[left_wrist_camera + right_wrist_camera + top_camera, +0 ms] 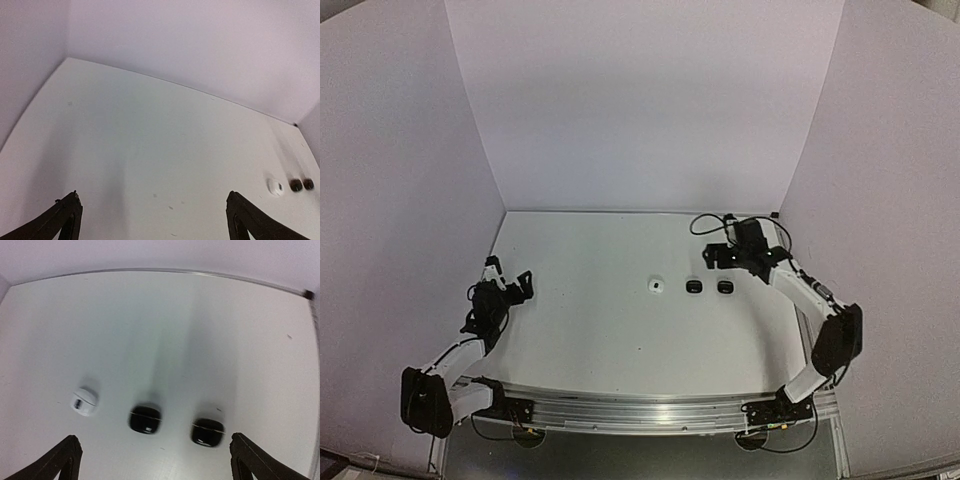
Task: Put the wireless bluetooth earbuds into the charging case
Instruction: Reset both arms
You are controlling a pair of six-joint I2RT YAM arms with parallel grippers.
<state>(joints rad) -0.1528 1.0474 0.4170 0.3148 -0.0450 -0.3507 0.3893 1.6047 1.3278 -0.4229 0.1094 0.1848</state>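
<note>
Big white bench (590, 330), white walls (640, 100) on three sides, and all it carries is three little cases in a row, right of centre. The right arm (810, 295) reaches out over them. The left arm (470, 345) sits folded at its own side, well apart from the action.

The right claw (153, 437) is wide open with nothing in it, hanging above the two black ones. The left claw (153, 193) is spread just as wide, empty, pointing across bare bench.

Now the cases: white case (84, 402) at the left end, middle black case (145, 419), right black case (207, 432), each apart from its neighbour. Both black ones look shut, with a pale seam across the front. The white one has a dark patch on its face; open or shut, I can't tell.

And the earbuds? I can't see one loose on the bench, so I'd judge they're inside the cases and this is the tail end of the job. The next move, I'd say, is just for the right arm to lift clear without nudging a case. Nothing stands in its way.
</note>
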